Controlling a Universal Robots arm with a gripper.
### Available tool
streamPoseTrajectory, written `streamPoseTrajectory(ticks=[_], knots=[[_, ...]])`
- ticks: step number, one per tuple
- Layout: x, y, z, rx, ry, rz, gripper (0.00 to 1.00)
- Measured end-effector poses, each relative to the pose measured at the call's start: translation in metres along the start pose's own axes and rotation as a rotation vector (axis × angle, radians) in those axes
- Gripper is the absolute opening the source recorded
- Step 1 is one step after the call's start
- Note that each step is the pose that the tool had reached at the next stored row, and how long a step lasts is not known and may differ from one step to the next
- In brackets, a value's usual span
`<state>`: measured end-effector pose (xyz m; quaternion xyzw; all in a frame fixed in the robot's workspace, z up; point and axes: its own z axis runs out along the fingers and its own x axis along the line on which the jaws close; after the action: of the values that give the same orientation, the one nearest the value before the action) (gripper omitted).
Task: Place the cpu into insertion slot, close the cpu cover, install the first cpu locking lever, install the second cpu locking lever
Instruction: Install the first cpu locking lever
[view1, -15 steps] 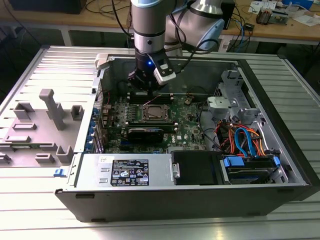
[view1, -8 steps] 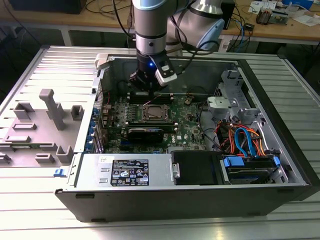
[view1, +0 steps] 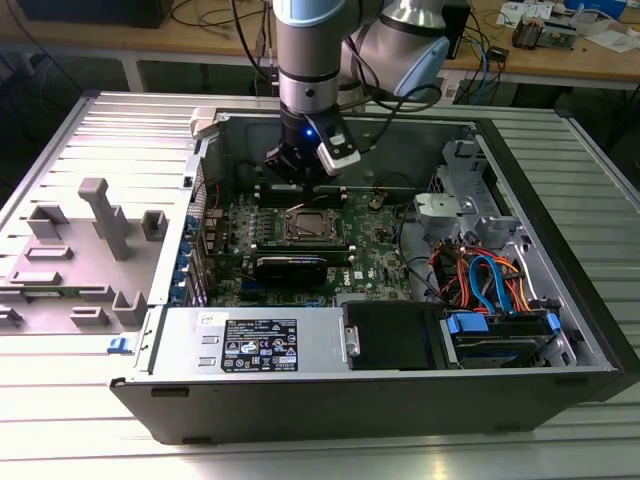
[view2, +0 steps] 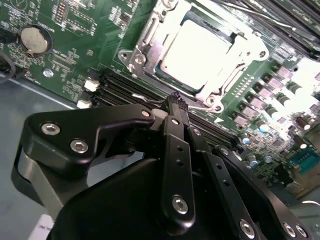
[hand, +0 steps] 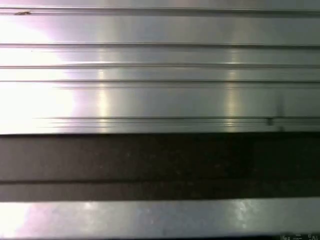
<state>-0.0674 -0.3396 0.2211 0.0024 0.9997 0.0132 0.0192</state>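
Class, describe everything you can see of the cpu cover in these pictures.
The cpu cover is a thin silvery metal frame with a large square window. It lies flat, closed over the cpu, whose pale metal top shows through the window. It sits on the green circuit board, beyond the gripper. Nothing grips it.

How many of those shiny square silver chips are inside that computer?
1: the cpu sits framed by the cpu cover on the green board, mid-case. Others could be hidden.
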Motion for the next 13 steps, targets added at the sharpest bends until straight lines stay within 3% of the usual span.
streamPoseTrajectory(ticks=[3,13], knots=[[-0.0063,0.0005,0.0031,0.0001,0.0001,0.0,0.11],[-0.0134,0.002,0.0107,0.0002,0.0,0.0,0.11]])
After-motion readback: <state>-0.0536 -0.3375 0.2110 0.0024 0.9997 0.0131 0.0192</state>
